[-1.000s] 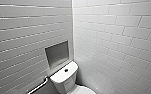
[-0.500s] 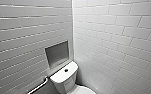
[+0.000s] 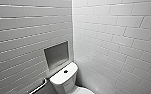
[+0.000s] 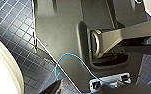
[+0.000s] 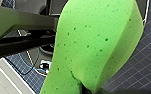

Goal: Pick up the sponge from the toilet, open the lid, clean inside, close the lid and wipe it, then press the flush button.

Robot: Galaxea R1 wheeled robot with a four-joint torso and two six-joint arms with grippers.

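While tight on the sponge (image 5: pixel 96 42), right claw (image 5: pixel 87 89) barely apart

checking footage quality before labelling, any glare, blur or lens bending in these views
Head view: the wide-angle lens bows the rows of wall tiles, with glare streaks on the left wall and the toilet soft. Right wrist view: the sponge sits very close, bright, its edges blurred. Left wrist view: dim and soft throughout.

Bowl of toilet (image 3: pixel 66 81) (beyond bottom edge)
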